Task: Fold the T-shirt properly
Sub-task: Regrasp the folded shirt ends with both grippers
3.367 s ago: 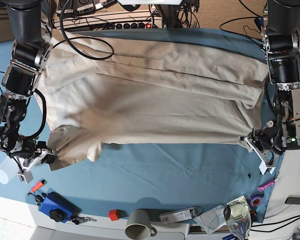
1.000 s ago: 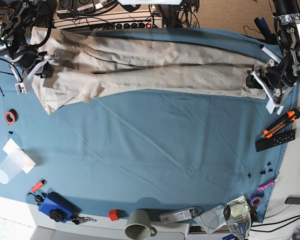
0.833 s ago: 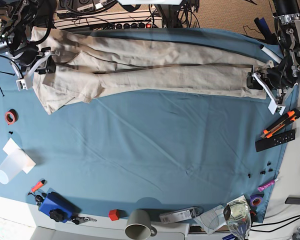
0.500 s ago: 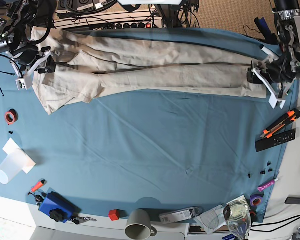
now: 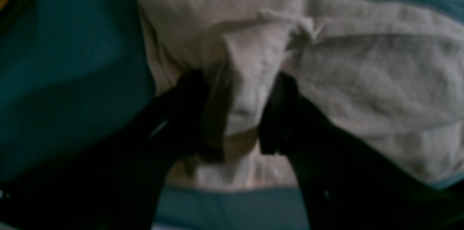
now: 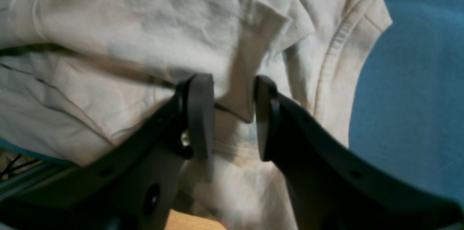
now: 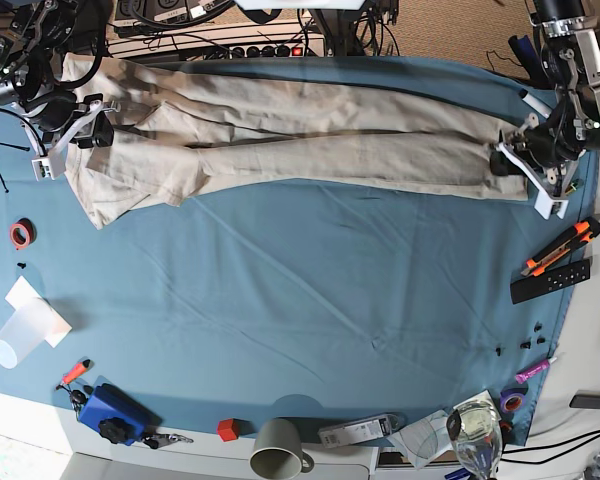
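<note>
The beige T-shirt (image 7: 300,140) lies folded into a long strip across the far part of the blue-teal cloth. My left gripper (image 7: 513,163) is at the strip's right end. In the left wrist view its jaws (image 5: 235,117) stand a little apart with a raised fold of the T-shirt (image 5: 362,77) between them. My right gripper (image 7: 88,132) is at the strip's left end, by the sleeve. In the right wrist view its jaws (image 6: 233,117) also stand a little apart, astride a flap of the T-shirt (image 6: 145,23).
A remote (image 7: 550,282) and an orange knife (image 7: 557,248) lie at the right edge. Red tape (image 7: 20,234), a plastic cup (image 7: 18,338), a blue tool (image 7: 112,412), a mug (image 7: 278,448) and a glass (image 7: 477,436) line the left and near edges. Cables (image 7: 230,30) lie behind the table.
Since 3.4 s ago both grippers carried the T-shirt's near edge to the far side, folding it into a strip. In the last second the left gripper shifted slightly; the right stayed put.
</note>
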### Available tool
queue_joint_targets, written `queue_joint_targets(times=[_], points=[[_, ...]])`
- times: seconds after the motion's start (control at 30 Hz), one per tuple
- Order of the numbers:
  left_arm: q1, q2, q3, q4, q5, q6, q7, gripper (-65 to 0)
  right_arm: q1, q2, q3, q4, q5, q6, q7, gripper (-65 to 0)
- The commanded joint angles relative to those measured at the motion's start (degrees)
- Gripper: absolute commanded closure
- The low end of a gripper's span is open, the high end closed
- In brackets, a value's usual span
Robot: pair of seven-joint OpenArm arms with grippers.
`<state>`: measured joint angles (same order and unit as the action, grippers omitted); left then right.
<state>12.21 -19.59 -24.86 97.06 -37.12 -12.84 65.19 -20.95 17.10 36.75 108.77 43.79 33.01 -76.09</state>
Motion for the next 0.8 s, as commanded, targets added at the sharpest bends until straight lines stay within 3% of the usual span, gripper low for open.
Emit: queue_joint_targets(times=[0.0, 0.1, 0.13, 0.37, 0.77], points=[[1.0, 0.4, 0.7, -2.2, 1.2, 0.7, 5.0, -19.1, 0.2, 0.9, 0.6, 1.1, 0.8, -0.1, 0.9, -19.8], [1.0, 0.4, 0.7, -3.0, 0.9, 1.5, 6.3, -2.7, 0.2, 0.9, 0.6, 1.1, 0.8, -0.1, 1.1, -19.8], [0.9, 0.4, 0.7, -2.9, 0.5, 1.4, 6.5, 0.0, 0.2, 0.9, 0.6, 1.1, 0.8, 0.0, 1.2, -19.8], [-2.0, 0.4, 0.3, -1.2, -0.6, 1.2, 8.7, 0.0, 0.2, 2.2, 0.7, 1.1, 0.8, 0.0, 3.0, -19.8], [-3.2, 0.4, -1.8, 8.0, -0.5, 1.0, 7.1, 0.0, 3.2, 2.8, 1.3, 1.1, 0.8, 0.0, 3.7, -19.7]])
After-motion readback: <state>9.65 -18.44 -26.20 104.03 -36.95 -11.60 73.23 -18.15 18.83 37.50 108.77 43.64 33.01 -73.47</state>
